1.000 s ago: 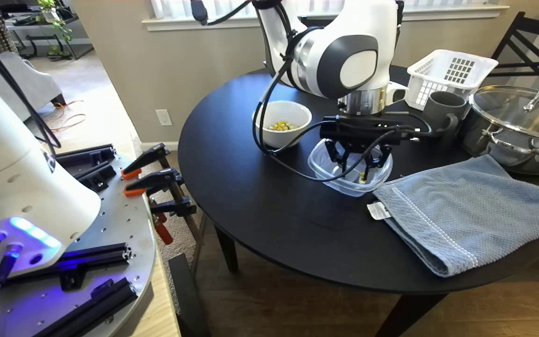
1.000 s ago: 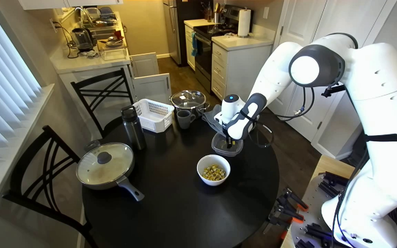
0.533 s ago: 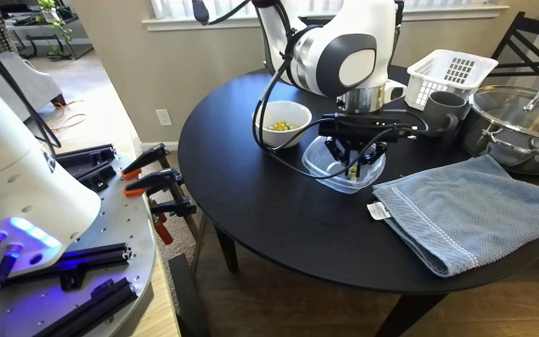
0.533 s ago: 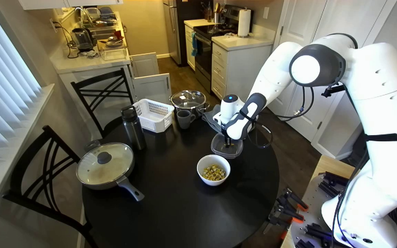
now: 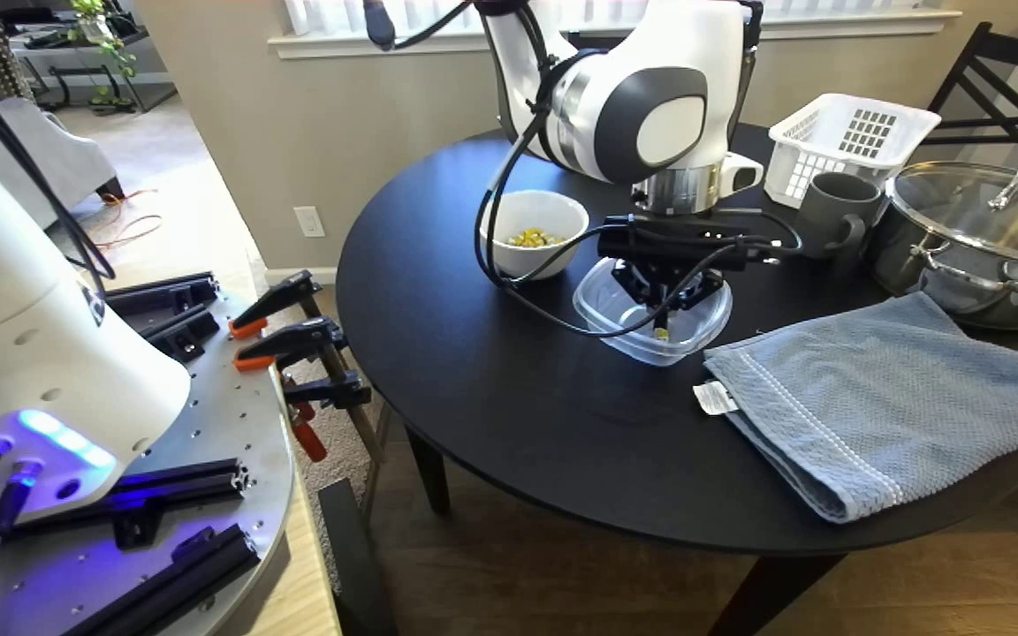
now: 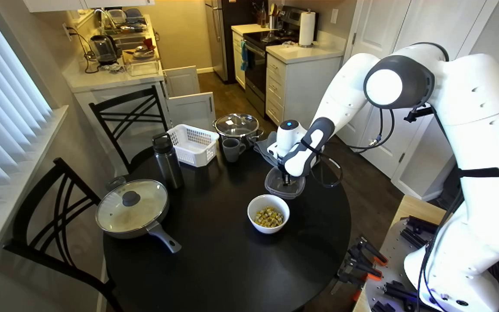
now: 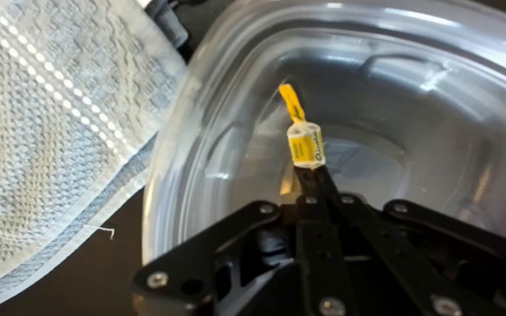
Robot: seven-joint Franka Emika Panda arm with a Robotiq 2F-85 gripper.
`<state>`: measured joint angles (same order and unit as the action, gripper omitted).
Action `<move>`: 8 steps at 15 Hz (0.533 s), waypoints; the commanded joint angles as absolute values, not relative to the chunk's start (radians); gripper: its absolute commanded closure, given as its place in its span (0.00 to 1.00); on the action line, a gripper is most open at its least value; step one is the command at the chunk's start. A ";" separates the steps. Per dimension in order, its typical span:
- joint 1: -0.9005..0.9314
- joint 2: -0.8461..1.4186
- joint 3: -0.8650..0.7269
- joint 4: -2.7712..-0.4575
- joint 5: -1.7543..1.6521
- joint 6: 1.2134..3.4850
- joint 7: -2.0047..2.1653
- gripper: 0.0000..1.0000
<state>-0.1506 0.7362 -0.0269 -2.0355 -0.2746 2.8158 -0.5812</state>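
Inside the clear container, a wrapped candy is seen at the tips of the closed hand, long axis nearly in line with it, any pinch impossible to confirm.

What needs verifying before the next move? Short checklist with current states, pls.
1. End effector shut: ok, jaws together.
2. Wrapped candy gripped: cannot tell; it sits right at the tips, but no clear pinch on it shows.
3. End effector above the rim of the plastic container: not ok, its tips are down inside.
4. Container upright: ok.
5. Blue-gray towel clear of the container: cannot tell; its edge lies right by the wall.
6. White bowl upright: ok, near the container, with yellow pieces in it.
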 commanded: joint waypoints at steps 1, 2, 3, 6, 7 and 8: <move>-0.180 0.704 -0.003 -2.062 -0.279 2.807 -0.572 1.00; -0.181 0.701 -0.002 -2.062 -0.279 2.806 -0.571 1.00; -0.180 0.693 -0.003 -2.065 -0.280 2.804 -0.569 1.00; -0.180 0.640 0.003 -2.094 -0.280 2.804 -0.568 1.00; -0.183 0.615 0.010 -2.106 -0.277 2.803 -0.571 1.00; -0.192 0.582 0.027 -2.121 -0.270 2.795 -0.584 1.00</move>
